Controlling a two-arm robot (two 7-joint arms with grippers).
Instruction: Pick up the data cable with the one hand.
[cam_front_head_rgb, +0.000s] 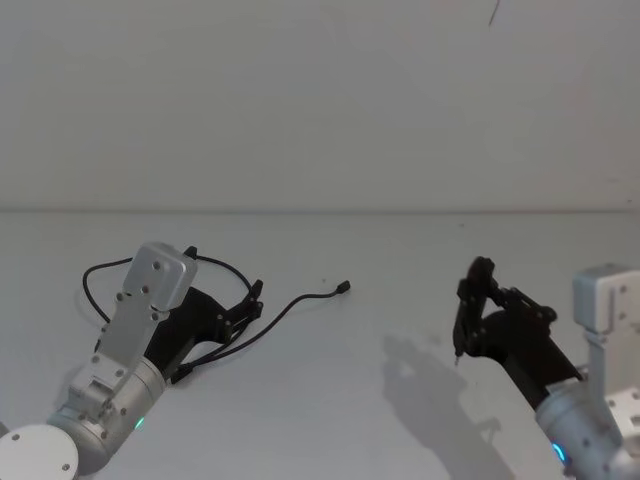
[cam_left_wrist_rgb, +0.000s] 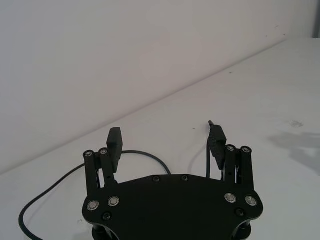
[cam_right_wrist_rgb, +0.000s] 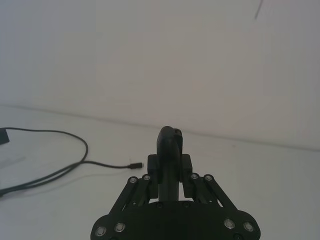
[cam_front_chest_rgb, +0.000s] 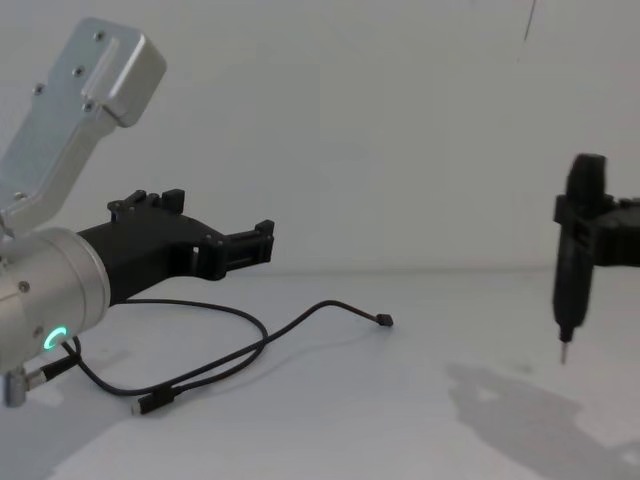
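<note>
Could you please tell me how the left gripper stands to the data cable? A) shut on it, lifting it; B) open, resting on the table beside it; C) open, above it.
C: the left gripper is open and hangs clear above the data cable, which lies on the table.

Bright, even, diffuse light; white table (cam_front_head_rgb: 350, 420) washed pale, low contrast. Soft grey shadow (cam_front_head_rgb: 425, 375) just beside right gripper (cam_front_head_rgb: 468, 315), beneath it in chest view. Green-cyan ring (cam_front_chest_rgb: 55, 338) glows behind left gripper (cam_front_chest_rgb: 262, 243). Focus soft, right arm blurred.
</note>
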